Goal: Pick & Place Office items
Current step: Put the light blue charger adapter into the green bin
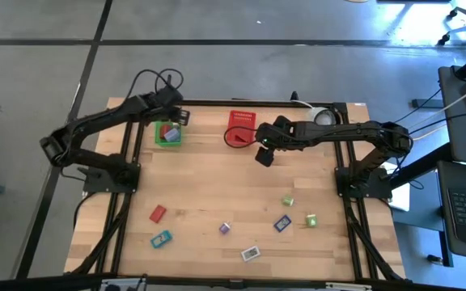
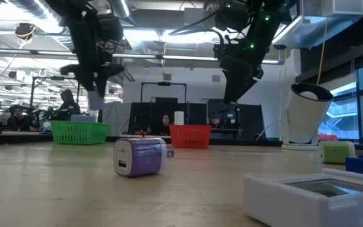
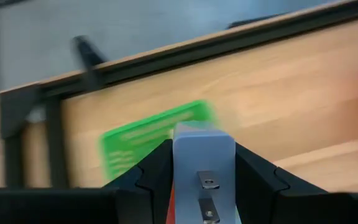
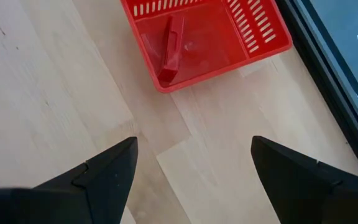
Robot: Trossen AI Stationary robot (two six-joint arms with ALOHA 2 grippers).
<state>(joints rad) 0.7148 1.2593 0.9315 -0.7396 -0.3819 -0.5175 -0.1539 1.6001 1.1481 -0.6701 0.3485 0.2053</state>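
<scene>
The left gripper (image 3: 194, 180) is hanging over the green basket (image 1: 167, 134) near the far left of the tabletop (image 1: 209, 186), its fingers clamping a pale lavender-grey block (image 3: 204, 165); the block is showing a smooth flat face with small metal contacts on it. In the low view the same block (image 2: 96, 101) is sitting high above the green basket's rim.

The right gripper (image 4: 191, 168) is hovering just beside the red basket (image 1: 241, 123), its fingers spread wide with nothing between them. A red flat piece (image 4: 171, 50) is lying inside the red basket, leaning across its floor.

The other office items are lying scattered on the near half of the tabletop, each apart from the others: a red block (image 1: 158, 213), a teal flat piece (image 1: 161, 239), a small lavender block (image 1: 225, 229), a white flat piece with a dark face (image 1: 251, 254), a blue flat piece (image 1: 281, 224), and two green blocks (image 1: 288, 200) (image 1: 311, 220). In the low view the lavender block (image 2: 139, 156) is looking rounded at its corners, with a small socket on its near end. A white round cup-like thing (image 1: 324, 115) is standing at the far right edge.
</scene>
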